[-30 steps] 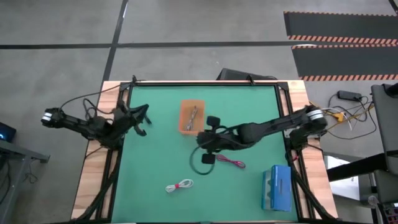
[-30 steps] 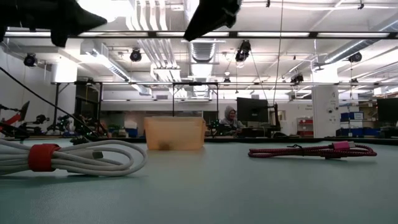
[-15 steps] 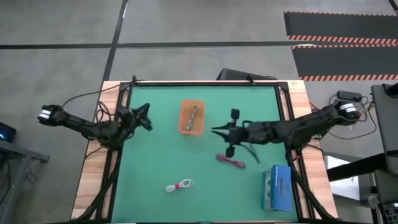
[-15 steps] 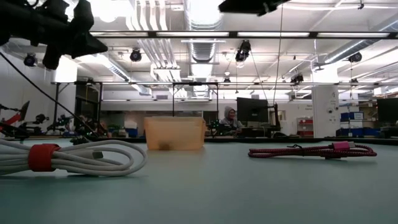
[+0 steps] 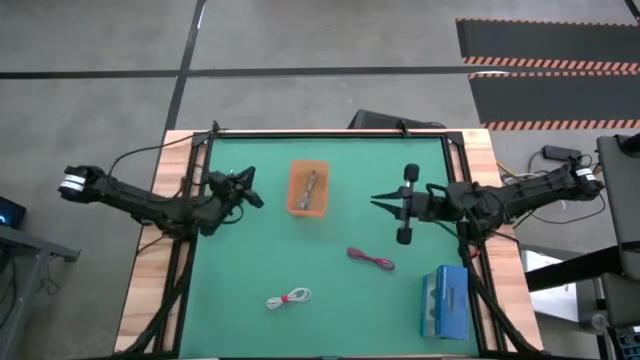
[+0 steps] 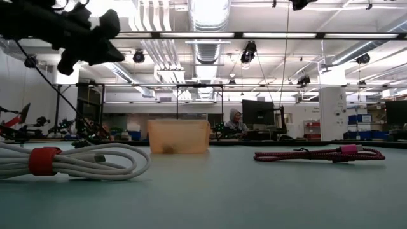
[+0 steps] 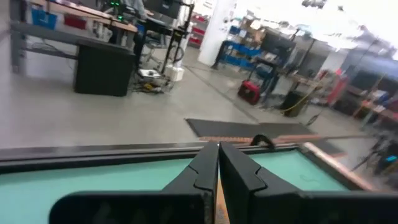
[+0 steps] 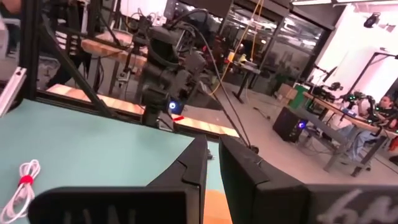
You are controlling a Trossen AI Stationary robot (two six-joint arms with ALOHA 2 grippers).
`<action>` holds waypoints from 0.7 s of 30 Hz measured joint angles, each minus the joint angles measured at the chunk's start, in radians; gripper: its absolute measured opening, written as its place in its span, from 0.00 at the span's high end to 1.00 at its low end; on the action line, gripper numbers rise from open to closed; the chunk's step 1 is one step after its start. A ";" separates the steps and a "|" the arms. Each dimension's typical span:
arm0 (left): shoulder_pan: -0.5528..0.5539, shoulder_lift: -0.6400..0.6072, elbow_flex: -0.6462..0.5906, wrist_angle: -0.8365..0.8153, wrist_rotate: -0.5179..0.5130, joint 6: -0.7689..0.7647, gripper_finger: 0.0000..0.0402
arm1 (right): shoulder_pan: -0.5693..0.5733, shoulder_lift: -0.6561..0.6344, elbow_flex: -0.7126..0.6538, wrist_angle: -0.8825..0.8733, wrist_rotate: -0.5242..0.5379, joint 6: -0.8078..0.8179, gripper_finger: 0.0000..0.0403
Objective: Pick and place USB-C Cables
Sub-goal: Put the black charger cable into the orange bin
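Observation:
The white cable (image 5: pixel 289 298) (image 6: pixel 70 162), bound with a red tie, lies flat near the table's near edge. The dark red cable (image 5: pixel 371 260) (image 6: pixel 318 154) lies flat right of centre. A grey cable (image 5: pixel 311 187) lies inside the orange bin (image 5: pixel 295 195) (image 6: pixel 179 136). No black cable lies on the mat. My left gripper (image 5: pixel 258 200) (image 7: pixel 217 146) hovers left of the bin, shut and empty. My right gripper (image 5: pixel 374 203) (image 8: pixel 213 146) hovers right of the bin, pointing toward it, fingers nearly together with nothing seen between them.
A blue box (image 5: pixel 446 302) lies near the table's near right corner. The bin stands toward the far side of the green mat. Bare mat lies between the bin and the two loose cables. A person sits far off in the room behind the table.
My right gripper has risen from the mat's middle and drawn back toward the table's right edge. My left gripper has moved right, toward the bin.

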 joint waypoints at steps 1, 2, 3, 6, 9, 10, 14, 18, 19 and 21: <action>0.013 0.018 0.022 -0.029 0.008 -0.001 1.00 | 0.000 -0.016 -0.009 -0.002 0.000 0.000 0.92; 0.027 0.033 0.048 -0.064 0.021 -0.008 1.00 | 0.000 -0.032 -0.015 -0.003 0.000 0.000 0.92; 0.042 0.047 0.077 -0.108 0.036 -0.031 1.00 | 0.000 -0.048 -0.020 -0.004 0.001 0.000 0.92; 0.110 0.081 0.167 -0.320 0.145 -0.143 1.00 | 0.000 -0.087 -0.031 -0.029 0.003 0.001 0.92; 0.219 0.109 0.281 -0.636 0.322 -0.279 1.00 | 0.000 -0.113 -0.039 -0.046 0.003 0.001 0.92; 0.260 0.118 0.320 -0.759 0.379 -0.331 1.00 | 0.000 -0.121 -0.042 -0.048 0.003 0.001 0.92; 0.421 0.174 0.425 -1.180 0.537 -0.490 1.00 | 0.000 -0.135 -0.047 -0.055 0.003 0.001 0.92; 0.567 0.228 0.420 -1.322 0.664 -0.522 1.00 | 0.000 -0.135 -0.048 -0.056 0.003 0.001 0.92; 0.599 0.237 0.411 -1.318 0.701 -0.514 1.00 | 0.000 -0.134 -0.048 -0.056 0.003 0.001 0.92; 0.648 0.262 0.397 -1.312 0.756 -0.490 1.00 | 0.000 -0.134 -0.048 -0.058 0.003 0.001 0.92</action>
